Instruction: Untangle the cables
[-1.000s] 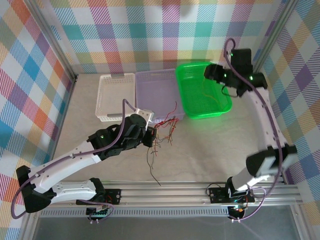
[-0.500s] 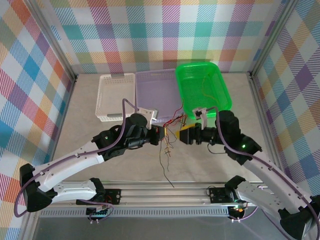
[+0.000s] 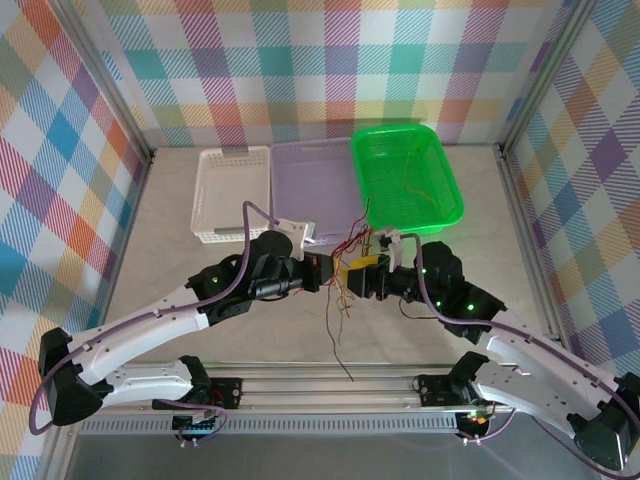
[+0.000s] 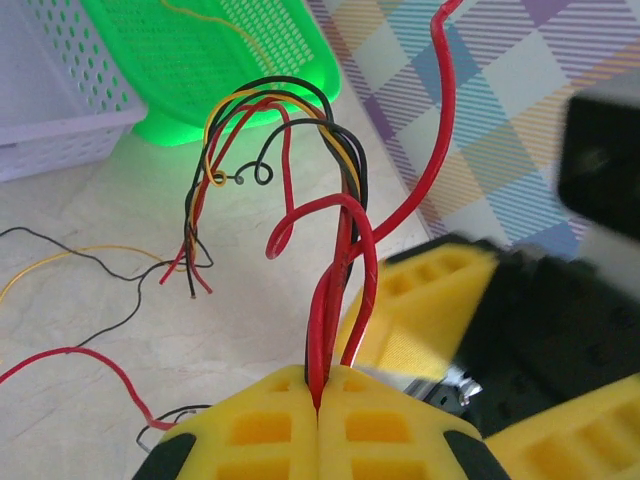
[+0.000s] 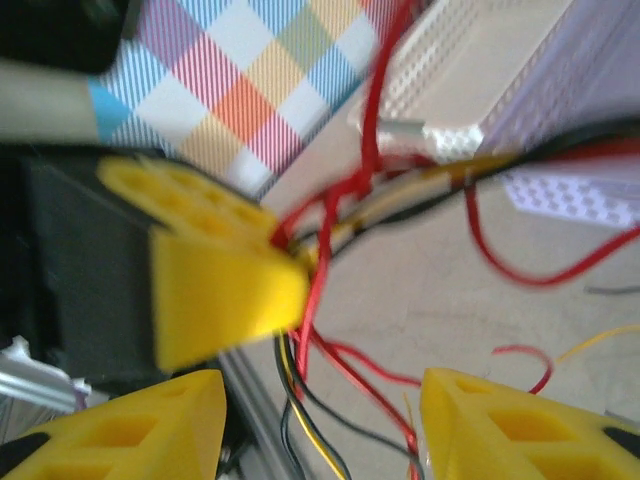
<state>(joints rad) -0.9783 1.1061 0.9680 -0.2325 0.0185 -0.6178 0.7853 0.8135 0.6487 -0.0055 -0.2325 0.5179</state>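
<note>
**Left gripper [image 4: 318, 388] and right gripper [image 5: 320, 398] meeting at the cables [image 4: 318, 340], near the green basket [image 3: 390, 200].**
Left fingers pinched tight on red strands; right jaws apart, with strands passing between them.

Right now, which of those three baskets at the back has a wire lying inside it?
The bright green basket, the rightmost one: a thin yellow-orange wire curls across its floor. I see none inside the white basket or the lavender basket.
</note>
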